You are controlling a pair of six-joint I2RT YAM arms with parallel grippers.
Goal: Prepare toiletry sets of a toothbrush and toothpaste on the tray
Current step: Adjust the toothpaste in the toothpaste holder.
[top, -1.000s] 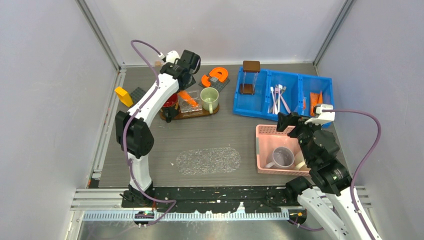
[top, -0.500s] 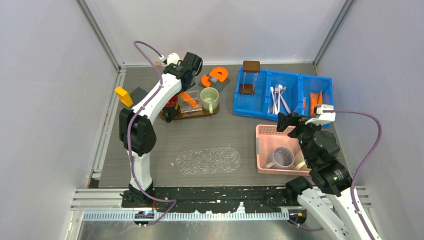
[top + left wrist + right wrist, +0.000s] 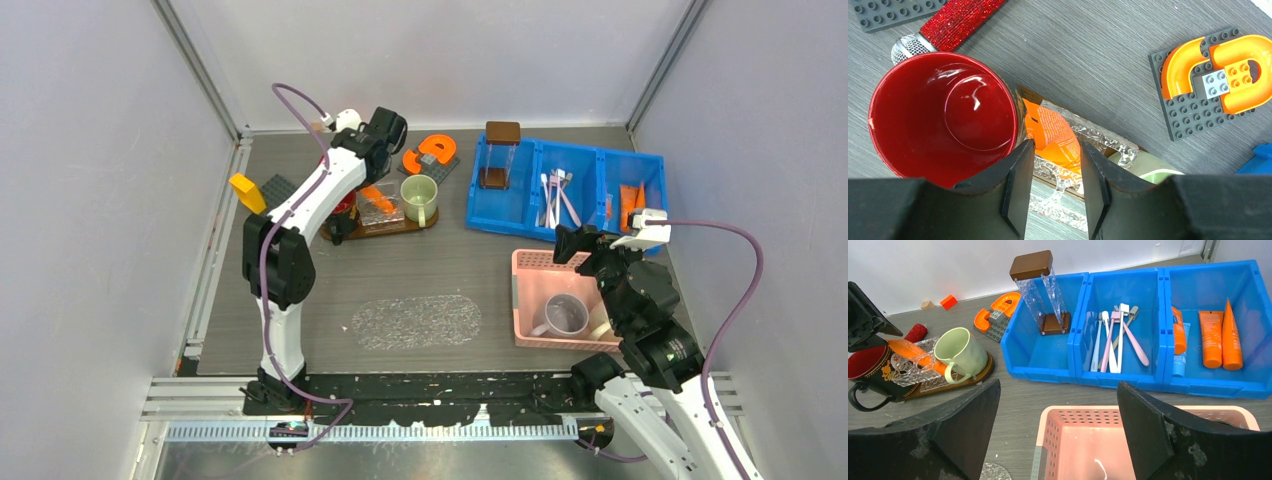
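Hovering above the left end of the tray (image 3: pixel 979 371), the left pincer (image 3: pixel 1056 145) stood with its jaws parted and empty. Through the gap between them showed the toothpaste tube (image 3: pixel 1053 132), propped at a slant on the clear crinkled dish (image 3: pixel 1098 137). It sat just beside the red mug (image 3: pixel 943 115), with the green mug (image 3: pixel 960 352) on its other side. That half of a set looked not yet to be in place, so the next thing wanted was probably to settle it.

The right pincer (image 3: pixel 1058 385) hung released, its jaws wide apart, over the pink basket (image 3: pixel 1148 412) and facing the blue bins (image 3: pixel 1128 380). The toothbrushes (image 3: pixel 1110 342) lay straight ahead of it in the middle compartment, and more orange tubes (image 3: pixel 1210 337) lay in the compartment to their right. The brushes' long axes ran mostly away from the pincer, heads toward the far wall and handles nearer. One pink brush slanted off to the right. The jaws therefore spanned across the shafts, a fair line for a pinch. The right arm was plainly the nearer one, as the left stood well apart across the table.
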